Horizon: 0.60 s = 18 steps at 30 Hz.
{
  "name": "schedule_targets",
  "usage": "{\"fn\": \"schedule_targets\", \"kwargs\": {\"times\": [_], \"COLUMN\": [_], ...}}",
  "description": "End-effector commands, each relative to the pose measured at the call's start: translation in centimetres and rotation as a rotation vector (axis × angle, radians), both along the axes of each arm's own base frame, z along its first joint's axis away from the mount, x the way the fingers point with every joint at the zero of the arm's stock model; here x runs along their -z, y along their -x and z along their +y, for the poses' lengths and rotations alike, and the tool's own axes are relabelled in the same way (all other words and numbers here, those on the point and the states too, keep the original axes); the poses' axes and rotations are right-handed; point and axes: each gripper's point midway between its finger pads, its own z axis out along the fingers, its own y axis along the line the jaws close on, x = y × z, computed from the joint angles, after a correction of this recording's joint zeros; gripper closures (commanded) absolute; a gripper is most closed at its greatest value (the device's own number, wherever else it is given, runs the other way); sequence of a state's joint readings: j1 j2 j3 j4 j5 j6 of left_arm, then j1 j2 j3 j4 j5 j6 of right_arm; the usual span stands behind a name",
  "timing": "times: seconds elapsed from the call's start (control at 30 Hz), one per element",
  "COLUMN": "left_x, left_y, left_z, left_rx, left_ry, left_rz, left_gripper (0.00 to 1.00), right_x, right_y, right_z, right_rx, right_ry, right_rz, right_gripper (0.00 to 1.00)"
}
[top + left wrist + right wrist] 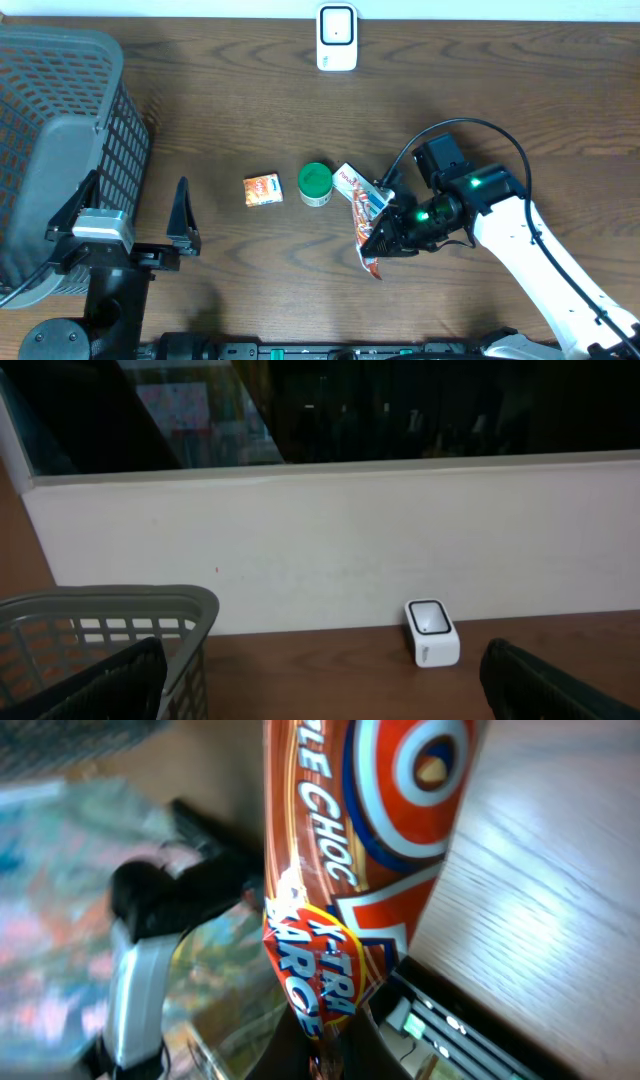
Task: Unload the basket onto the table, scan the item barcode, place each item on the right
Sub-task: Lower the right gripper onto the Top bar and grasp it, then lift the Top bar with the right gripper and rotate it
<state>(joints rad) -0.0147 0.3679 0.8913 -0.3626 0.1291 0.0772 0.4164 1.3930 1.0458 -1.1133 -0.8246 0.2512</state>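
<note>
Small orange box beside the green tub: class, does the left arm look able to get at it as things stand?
Probably yes. The left gripper is open and holds nothing, with only bare table between it and the orange box.

one grey basket [60, 45], one white scanner [337, 38], one small orange box [263, 189], one green-lidded tub [316, 183] and one snack wrapper [352, 186].

Dark wooden table [520, 90] — on it a grey basket [60, 38], white scanner [337, 38], orange packet [263, 189], green-lidded tub [316, 183].
</note>
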Motion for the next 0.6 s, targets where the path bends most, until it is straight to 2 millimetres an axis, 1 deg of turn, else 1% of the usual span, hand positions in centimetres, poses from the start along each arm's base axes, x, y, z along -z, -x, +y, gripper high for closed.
{"fn": "schedule_targets", "kwargs": {"times": [0.0,0.07,0.13,0.17,0.2,0.23,0.3,0.33,0.37,0.43,0.47,0.57], "left_x": [0.0,0.0,0.0,0.0,0.0,0.0,0.0,0.0,0.0,0.0,0.0,0.0], "left_y": [0.2,0.2,0.2,0.2,0.2,0.2,0.2,0.2,0.2,0.2,0.2,0.2], "left_z": [-0.1,-0.1,-0.1,-0.1,-0.1,-0.1,-0.1,-0.1,-0.1,-0.1,-0.1,-0.1], "left_rx": [0.008,0.008,0.008,0.008,0.008,0.008,0.008,0.008,0.008,0.008,0.008,0.008], "left_ry": [0.011,0.011,0.011,0.011,0.011,0.011,0.011,0.011,0.011,0.011,0.011,0.011], "left_rz": [-0.005,-0.005,-0.004,-0.004,-0.004,-0.004,-0.004,-0.004,-0.004,-0.004,-0.004,-0.004], "left_gripper": [0.01,0.01,0.01,0.01,0.01,0.01,0.01,0.01,0.01,0.01,0.01,0.01], "right_x": [-1.1,-0.5,0.9,1.9,2.5,3.4,4.4,5.5,5.8,7.3,8.4,10.6], "right_y": [0.9,1.4,1.9,2.3,2.5,3.0,3.6,4.0,4.0,4.4,4.5,4.9], "right_z": [1.5,1.7,1.7,1.6,1.6,1.7,1.7,1.6,1.5,1.4,1.2,0.7], "right_rx": [-0.18,-0.22,-0.235,-0.242,-0.246,-0.259,-0.268,-0.272,-0.272,-0.273,-0.271,-0.276], "right_ry": [-0.231,-0.277,-0.291,-0.296,-0.306,-0.343,-0.375,-0.37,-0.367,-0.357,-0.336,-0.273], "right_rz": [-0.084,-0.08,-0.04,-0.008,0.008,0.032,0.063,0.099,0.109,0.162,0.2,0.252], "right_gripper": [0.99,0.99,0.99,0.99,0.99,0.99,0.99,0.99,0.99,0.99,0.99,0.99]}}
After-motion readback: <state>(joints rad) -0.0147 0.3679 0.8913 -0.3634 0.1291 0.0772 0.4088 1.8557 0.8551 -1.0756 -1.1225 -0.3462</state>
